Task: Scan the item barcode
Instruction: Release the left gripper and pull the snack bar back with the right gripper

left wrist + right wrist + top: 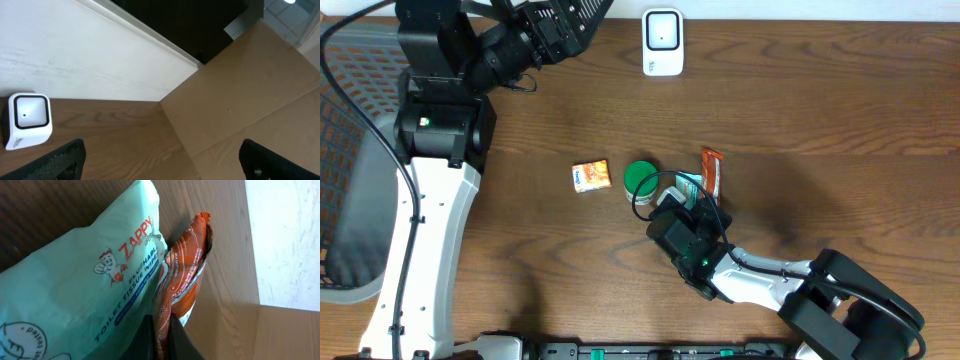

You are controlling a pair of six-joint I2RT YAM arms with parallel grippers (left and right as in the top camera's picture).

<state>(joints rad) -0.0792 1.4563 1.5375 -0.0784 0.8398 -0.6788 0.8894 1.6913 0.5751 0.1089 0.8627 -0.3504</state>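
Orange box (590, 176) near green lid (641, 177), perhaps

left pincer (161, 162): jaws spread wide | right pincer (162, 342): clamped on orange packet (184, 270)

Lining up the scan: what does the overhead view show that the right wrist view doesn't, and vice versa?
Overhead only: the white scanner, the small orange box and the green-topped container. Right wrist only: the right gripper shut on the orange wrapper, and the lettering on the wipes pack. Both: the orange wrapper, the wipes pack and the table.
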